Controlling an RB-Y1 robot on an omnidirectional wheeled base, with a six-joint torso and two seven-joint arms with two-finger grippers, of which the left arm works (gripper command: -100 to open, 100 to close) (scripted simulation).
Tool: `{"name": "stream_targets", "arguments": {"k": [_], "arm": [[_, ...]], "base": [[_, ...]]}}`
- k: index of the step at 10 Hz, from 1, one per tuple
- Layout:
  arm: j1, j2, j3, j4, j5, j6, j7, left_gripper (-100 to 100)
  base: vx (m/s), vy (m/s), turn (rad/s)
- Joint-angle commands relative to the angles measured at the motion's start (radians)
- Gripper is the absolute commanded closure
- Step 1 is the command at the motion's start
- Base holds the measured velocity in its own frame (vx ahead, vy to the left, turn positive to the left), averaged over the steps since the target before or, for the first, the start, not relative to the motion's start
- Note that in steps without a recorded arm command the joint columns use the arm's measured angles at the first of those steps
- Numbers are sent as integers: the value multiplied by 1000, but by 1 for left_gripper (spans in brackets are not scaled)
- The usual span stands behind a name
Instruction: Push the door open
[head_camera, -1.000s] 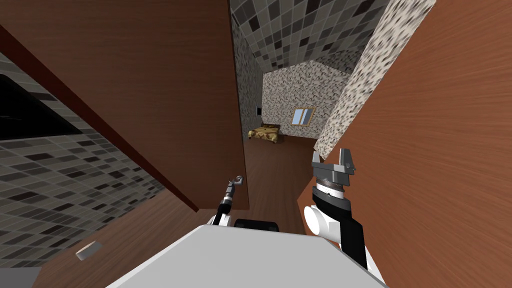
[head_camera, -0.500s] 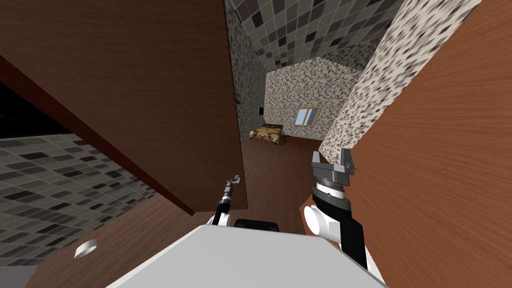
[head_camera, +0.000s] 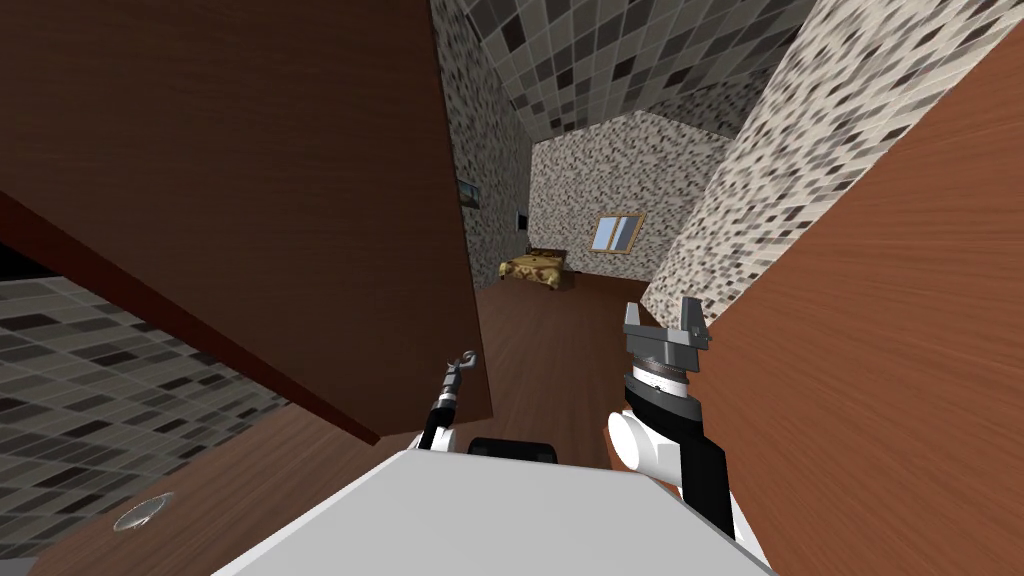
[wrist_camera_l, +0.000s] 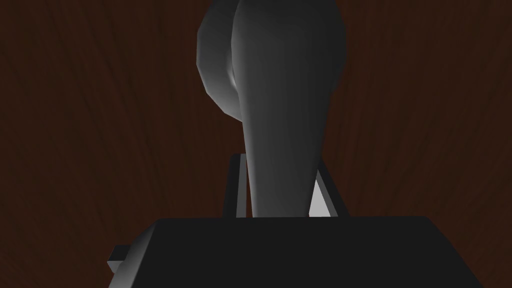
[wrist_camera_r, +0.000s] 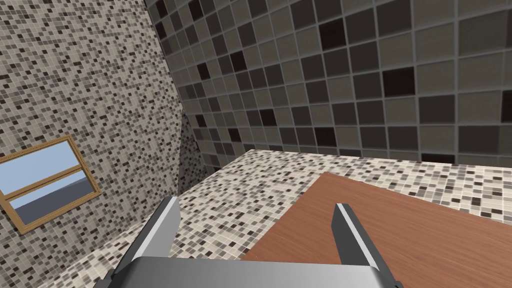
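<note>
Pinching the grey door handle (wrist_camera_l: 280, 100) with the left gripper (head_camera: 465, 362), at the end of an arm stretched low and forward. Pressing both fingers (wrist_camera_l: 239, 185) against the sides of the handle's narrow neck, drawn close together rather than spread. Looking along this hand at the handle's broad, rounded end, well past the fingertips.

Facing the dark brown door (head_camera: 250, 180) straight ahead of the left gripper, right behind the handle. Gripping near the door's free edge, with the leaf swung partway open and slanting off on the outer side of this hand, away from the other arm.

Holding the right gripper (head_camera: 663, 318) raised, well apart from the left one and across the gap from it. Keeping its fingers (wrist_camera_r: 162, 230) spread wide, with nothing between them. Standing just beside a reddish-brown panel (head_camera: 880, 380) on the outer side of this hand, though cannot tell whether touching it.

Seeing between the two hands an opening onto a brown wood floor (head_camera: 545, 350). Far beyond both grippers, against a speckled wall, finding a yellow-patterned bed (head_camera: 530, 268) and, above it toward the right hand's side, a wood-framed window (head_camera: 615, 232).

Noting a small pale round thing (head_camera: 140, 515) low on a brown surface, well behind and outward of the left gripper.
</note>
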Motion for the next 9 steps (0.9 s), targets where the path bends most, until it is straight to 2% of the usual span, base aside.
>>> {"name": "stream_targets", "arguments": {"k": [1, 5, 7, 9], "arm": [[-17, 22, 26, 17, 11, -18, -4, 100], [-19, 39, 73, 20, 35, -19, -17, 100], [-19, 39, 73, 20, 35, -19, -17, 100], [-21, 43, 108, 22, 52, -19, -27, 100]], "base": [[208, -57, 52], [217, -42, 58], [95, -15, 10], [142, -57, 91]]}}
